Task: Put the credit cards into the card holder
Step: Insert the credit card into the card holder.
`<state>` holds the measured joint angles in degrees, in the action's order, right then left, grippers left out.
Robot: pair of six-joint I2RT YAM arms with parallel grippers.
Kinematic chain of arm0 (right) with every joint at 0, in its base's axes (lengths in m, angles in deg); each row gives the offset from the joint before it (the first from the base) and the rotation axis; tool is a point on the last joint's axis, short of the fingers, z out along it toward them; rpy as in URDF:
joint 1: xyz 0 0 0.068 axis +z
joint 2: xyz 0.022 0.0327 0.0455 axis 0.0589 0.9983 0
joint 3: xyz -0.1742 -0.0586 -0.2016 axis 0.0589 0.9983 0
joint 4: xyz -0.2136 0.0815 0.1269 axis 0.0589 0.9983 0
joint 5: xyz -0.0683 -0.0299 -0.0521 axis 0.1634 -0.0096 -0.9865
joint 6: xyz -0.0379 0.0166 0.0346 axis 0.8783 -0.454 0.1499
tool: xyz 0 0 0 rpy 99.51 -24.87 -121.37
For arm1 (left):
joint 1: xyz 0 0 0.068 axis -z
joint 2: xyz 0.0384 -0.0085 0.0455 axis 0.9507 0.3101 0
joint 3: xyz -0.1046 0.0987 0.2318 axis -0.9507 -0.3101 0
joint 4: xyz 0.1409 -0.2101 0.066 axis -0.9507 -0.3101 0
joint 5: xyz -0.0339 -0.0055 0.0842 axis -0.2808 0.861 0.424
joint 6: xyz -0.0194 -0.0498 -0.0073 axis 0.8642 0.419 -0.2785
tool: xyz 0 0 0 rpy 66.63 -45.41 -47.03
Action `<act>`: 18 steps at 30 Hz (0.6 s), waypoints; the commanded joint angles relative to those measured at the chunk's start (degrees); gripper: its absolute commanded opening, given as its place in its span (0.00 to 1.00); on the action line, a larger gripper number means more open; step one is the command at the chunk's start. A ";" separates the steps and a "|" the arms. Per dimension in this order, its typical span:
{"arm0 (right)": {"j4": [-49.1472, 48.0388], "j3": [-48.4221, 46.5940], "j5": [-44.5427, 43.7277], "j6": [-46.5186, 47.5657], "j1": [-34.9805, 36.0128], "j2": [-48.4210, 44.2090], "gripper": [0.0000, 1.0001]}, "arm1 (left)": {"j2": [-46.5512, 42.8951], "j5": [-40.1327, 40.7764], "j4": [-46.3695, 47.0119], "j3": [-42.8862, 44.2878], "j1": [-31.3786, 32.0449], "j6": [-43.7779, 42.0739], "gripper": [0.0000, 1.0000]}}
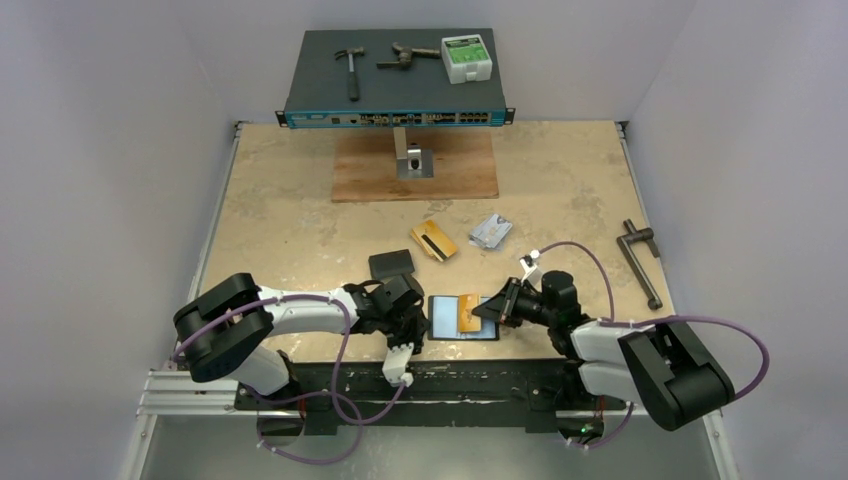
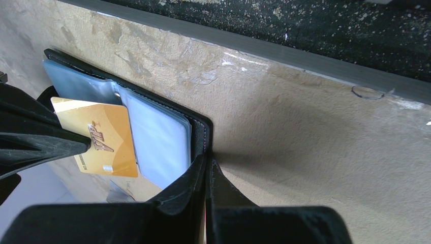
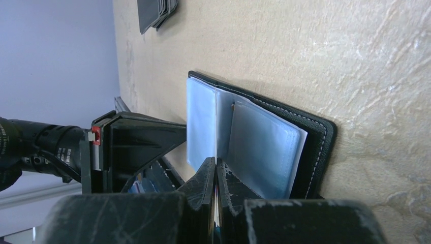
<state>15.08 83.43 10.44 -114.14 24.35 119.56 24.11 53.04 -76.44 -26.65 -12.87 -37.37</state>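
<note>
The black card holder (image 1: 443,312) lies open near the table's front edge, its clear pockets (image 2: 157,140) facing up. My left gripper (image 1: 413,322) is shut on its left cover edge (image 2: 206,133). A gold-orange credit card (image 2: 104,147) sits over the pockets, not tucked under a clear sleeve. My right gripper (image 1: 497,308) is shut on that card, which runs edge-on between the fingers (image 3: 215,168) in the right wrist view. Two stacks of credit cards lie farther back: a gold one with a dark stripe (image 1: 434,240) and a silver-grey one (image 1: 491,231).
A plain black pouch (image 1: 391,264) lies just behind my left gripper. A metal crank tool (image 1: 640,262) rests at the right. At the back stand a wooden board (image 1: 415,170) with a bracket and a network switch (image 1: 395,90) carrying a hammer and a green box.
</note>
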 commanded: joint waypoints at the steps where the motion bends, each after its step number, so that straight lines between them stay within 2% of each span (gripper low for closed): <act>1: -2.87 1.40 0.45 -0.75 -0.23 -0.45 0.00 | 0.29 0.25 -2.46 -0.15 0.52 1.55 0.00; 10: -4.71 2.13 -0.07 -1.19 -0.23 2.25 0.00 | 0.38 0.33 -2.38 -0.08 0.79 1.65 0.00; 18: -2.47 2.13 -1.14 -1.08 -0.20 2.44 0.00 | 0.68 0.25 -2.36 0.37 0.87 1.64 0.00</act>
<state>12.56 84.90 10.35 -115.47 24.31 122.09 24.11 53.54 -76.41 -26.65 -12.54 -37.24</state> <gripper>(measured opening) 0.004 0.003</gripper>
